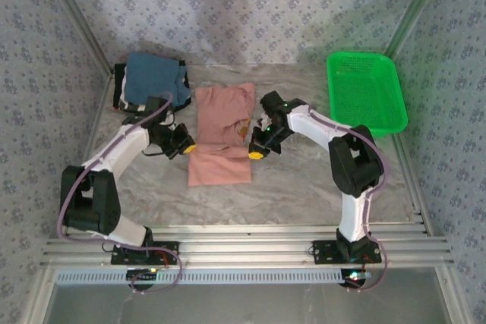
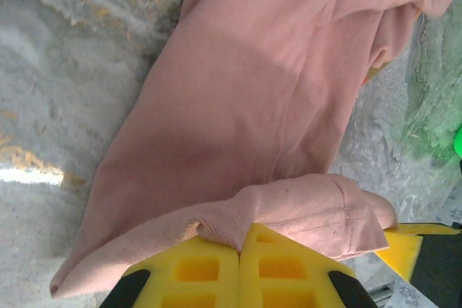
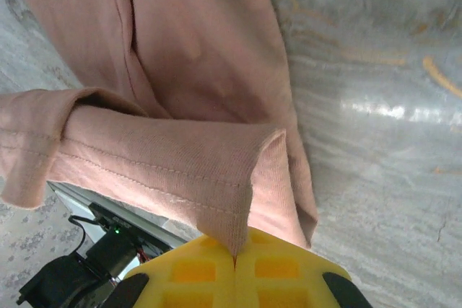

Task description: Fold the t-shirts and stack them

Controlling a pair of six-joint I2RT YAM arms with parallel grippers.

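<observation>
Left gripper (image 2: 240,250): yellow pads (image 2: 195,272) pressed together, clamping a raised fold at the edge of the salmon-pink cloth t-shirt (image 2: 253,106). From the pads the garment extends outward, lying on the grey marbled table surface (image 2: 58,70).

Right gripper (image 3: 236,257): pads likewise pressed together, pinching the stitched hem at the opposite edge.

In the top view the shirt lies between the two grippers, one at each side of its lower half. Beyond the left gripper, near the shirt's far corner, sits a stack of folded t-shirts (image 1: 154,77), blue on top. Well apart from the right gripper stands a green plastic mesh basket (image 1: 364,90).
</observation>
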